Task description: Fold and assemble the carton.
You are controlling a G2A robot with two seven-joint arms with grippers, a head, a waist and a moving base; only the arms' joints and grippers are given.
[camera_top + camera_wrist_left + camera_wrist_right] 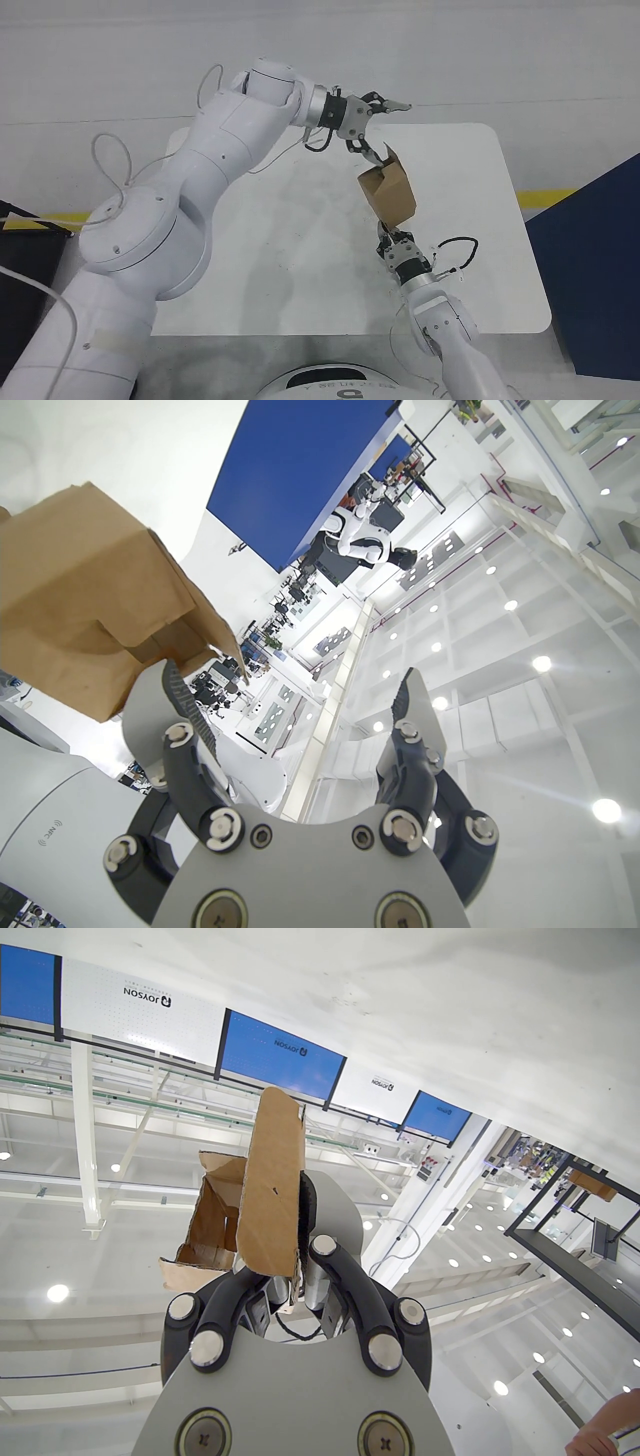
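Top view: right gripper (391,236) pinches a carton (390,188) panel; left gripper (386,130), jaws spread, one finger (176,692) beside an open flap (212,630). Flap-folding step; next, likely press it inward.

Illumination is bright and even in all views. The source is rows of round ceiling lamps (541,663), visible beyond the fingers (176,687) of the left gripper (289,670) and either side of the right gripper (295,1233). Each lamp blooms into a white glare spot. The table (300,250) reads flat white with mild glare. The carton (75,600) face nearest the left fingers is partly in shadow; its interior, just beside the right fingers, is shaded. Both wrist views bend straight ceiling lines toward the edges.
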